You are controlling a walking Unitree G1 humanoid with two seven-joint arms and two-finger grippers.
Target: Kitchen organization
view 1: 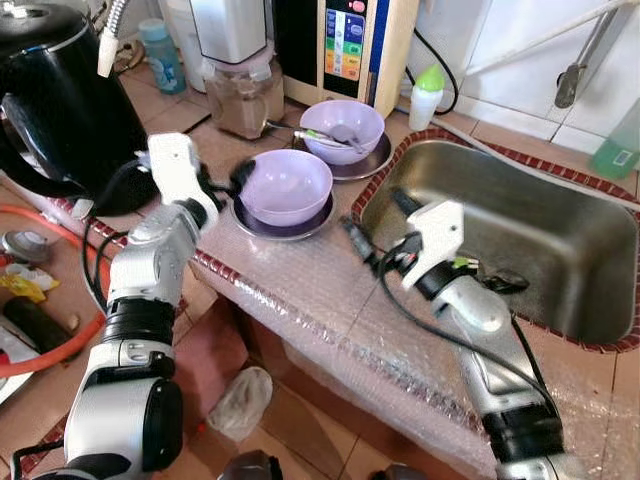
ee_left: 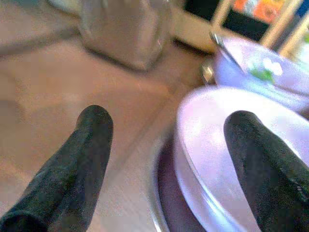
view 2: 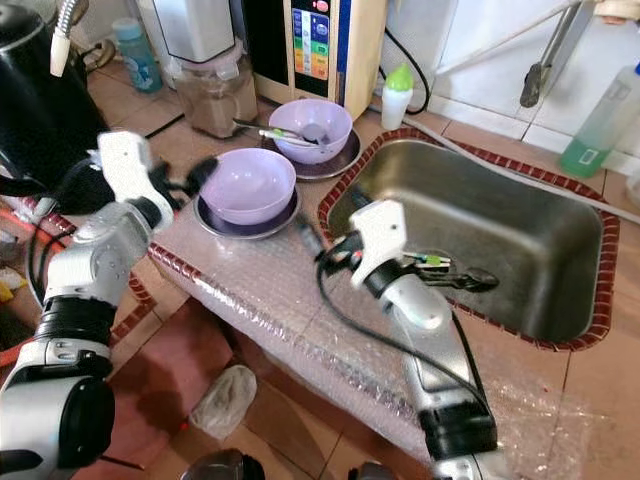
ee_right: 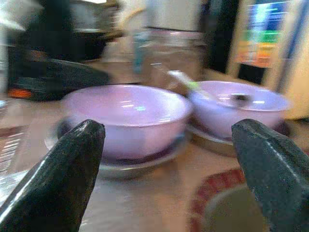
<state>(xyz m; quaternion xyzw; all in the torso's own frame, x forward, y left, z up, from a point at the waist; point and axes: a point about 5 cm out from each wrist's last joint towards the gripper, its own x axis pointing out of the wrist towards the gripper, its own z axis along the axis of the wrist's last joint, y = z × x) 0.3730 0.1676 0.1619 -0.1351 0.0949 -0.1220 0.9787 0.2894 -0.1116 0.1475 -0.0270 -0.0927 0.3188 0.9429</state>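
A lilac bowl [view 1: 287,185] stands on a metal plate [view 1: 283,224] on the counter. Behind it a second lilac bowl [view 1: 343,128] holds a spoon [view 1: 325,135] and sits on its own plate. My left gripper [view 1: 232,182] is open at the near bowl's left rim; in the left wrist view its fingers [ee_left: 91,128] straddle that rim [ee_left: 193,145], one outside and one over the inside. My right gripper [view 1: 378,217] is open and empty, hovering above the sink's [view 1: 520,235] left edge, pointing at both bowls [ee_right: 126,116] from a short distance.
A black kettle [view 1: 60,100] stands at the far left. A blender jar [view 1: 240,95], a water purifier [view 1: 350,40] and a green-capped bottle [view 1: 427,95] line the back. Bubble wrap [view 1: 330,310] covers the counter's front edge. A plastic bag [view 1: 240,400] lies on the floor.
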